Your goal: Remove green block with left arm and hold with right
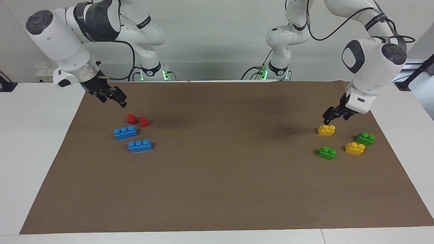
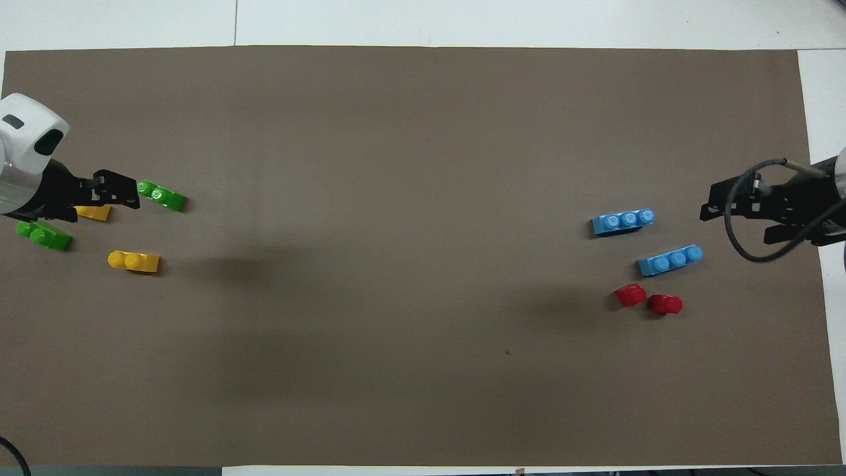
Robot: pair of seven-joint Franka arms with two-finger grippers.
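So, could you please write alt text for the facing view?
Both arms hang raised over a brown mat: the left gripper over two yellow bricks and two green blocks, the right gripper above two blue bricks and two red pieces.

I saw two bright green blocks [image 1: 327, 153] [image 1: 365, 138] and two yellow blocks [image 1: 326, 130] [image 1: 354, 148] at my left arm's end of the table. Two light blue three-stud blocks [image 1: 125, 132] [image 1: 139, 145] and two red pieces [image 1: 131, 118] [image 1: 143, 122] lay at my right arm's end. The mat [image 1: 217, 162] was plain dull brown; the table [image 1: 34, 135] was white. My arms were white with dark grey patches. My left gripper [image 1: 334, 115] and right gripper [image 1: 113, 96] were black.
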